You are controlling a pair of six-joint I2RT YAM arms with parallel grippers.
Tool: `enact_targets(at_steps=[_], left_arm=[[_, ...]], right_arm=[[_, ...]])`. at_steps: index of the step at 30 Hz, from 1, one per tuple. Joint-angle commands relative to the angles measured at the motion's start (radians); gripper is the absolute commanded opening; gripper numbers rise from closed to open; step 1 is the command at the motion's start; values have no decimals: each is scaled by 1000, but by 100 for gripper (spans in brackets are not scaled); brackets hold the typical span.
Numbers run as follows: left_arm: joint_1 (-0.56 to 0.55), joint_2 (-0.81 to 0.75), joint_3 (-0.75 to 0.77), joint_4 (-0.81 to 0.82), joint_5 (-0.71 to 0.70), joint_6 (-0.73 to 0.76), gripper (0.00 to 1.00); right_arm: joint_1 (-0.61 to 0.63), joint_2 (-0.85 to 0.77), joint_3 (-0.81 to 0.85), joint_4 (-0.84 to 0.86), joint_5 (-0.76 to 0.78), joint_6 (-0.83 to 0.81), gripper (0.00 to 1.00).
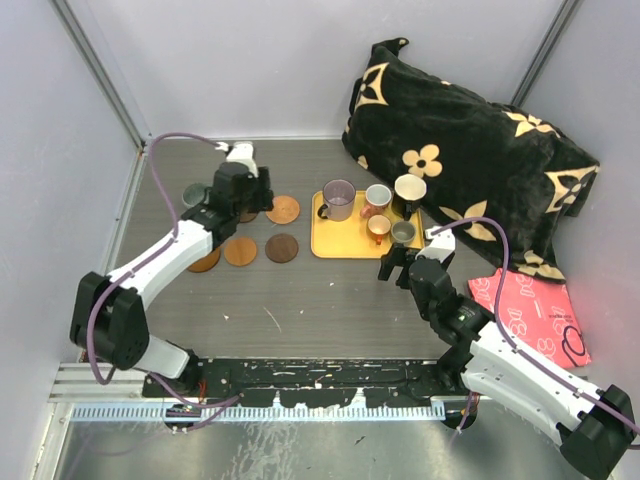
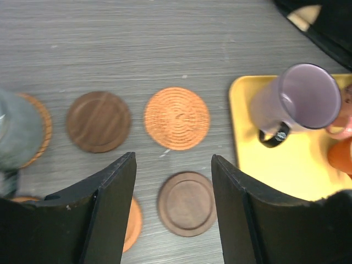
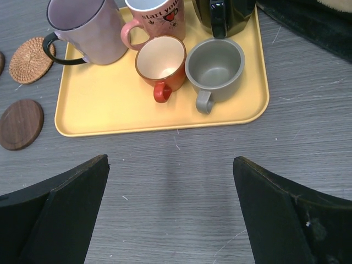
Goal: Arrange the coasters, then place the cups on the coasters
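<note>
Several round coasters lie left of the yellow tray (image 1: 338, 240): a woven orange coaster (image 2: 177, 118), two dark brown coasters (image 2: 99, 121) (image 2: 187, 203), and an orange one (image 2: 133, 223) half hidden by a finger. The grey-green mug (image 2: 16, 135) stands on a coaster at the far left. My left gripper (image 2: 173, 165) hovers open above the coasters, holding nothing. On the tray (image 3: 110, 104) stand the purple mug (image 3: 88, 30), pink cup (image 3: 157, 19), black cup (image 3: 223, 14), tiny orange cup (image 3: 161, 63) and tiny grey cup (image 3: 214, 66). My right gripper (image 3: 170, 162) is wide open in front of the tray.
A black cushion with gold flowers (image 1: 470, 160) lies behind and right of the tray. A pink patterned cloth (image 1: 530, 310) sits at the right edge. Grey walls close in the table on the left, back and right.
</note>
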Motion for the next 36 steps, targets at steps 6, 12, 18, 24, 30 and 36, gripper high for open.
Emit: enact_targets(at_steps=[6,12,18,24,30,36], left_arm=[[-135,235,172,66,82,-1,58],[-168,326,204,128,151,4,57],[-214,383,250,141,158,34,57],[-234,436,291,148,184,40,57],[-248,492,334,148,193,51,57],[-248,538,380,120,199,89,57]], right_arm=[[-6,9,27,-3,14,14,100],[-6,33,27,-2,20,15,100],[-5,69,31,6,26,16,100],[-5,85,32,10,26,16,100],[-6,80,30,9,27,15,100],[-6,80,29,10,28,15,100]])
